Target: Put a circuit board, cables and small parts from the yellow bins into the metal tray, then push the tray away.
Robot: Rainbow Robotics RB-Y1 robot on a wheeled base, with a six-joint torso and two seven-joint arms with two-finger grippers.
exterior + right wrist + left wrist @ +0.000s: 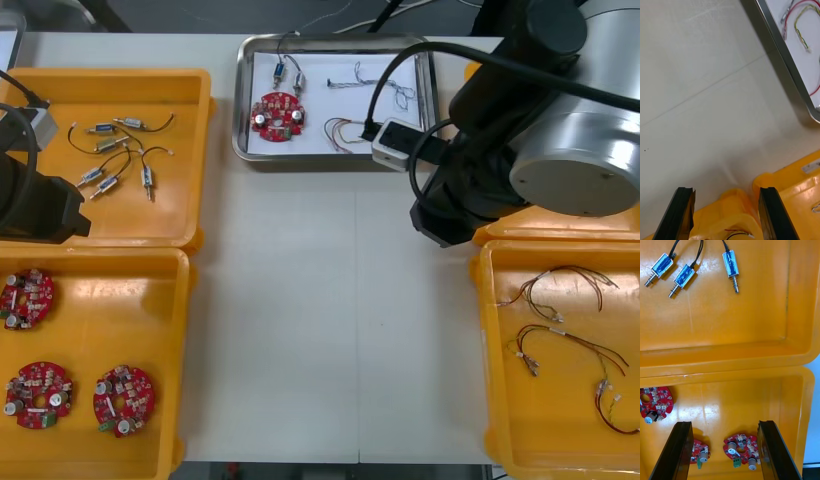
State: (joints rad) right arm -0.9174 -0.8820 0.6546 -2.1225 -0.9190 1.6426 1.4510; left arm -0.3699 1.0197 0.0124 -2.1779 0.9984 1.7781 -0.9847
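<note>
Upper centre of front view: metal tray (300,157) already holds circuit board (277,115), cables (345,132) and small metal parts (288,72), so push step looks next. Tray's long axis runs left-right across frame. Right end effector (726,191) is released, nothing held, over bare worktop (320,300). Tray rim lies ahead past its fingertips, so it's the nearer arm. Left end effector (724,423), also released, hangs over left yellow bins (203,150), well apart from tray.
</note>
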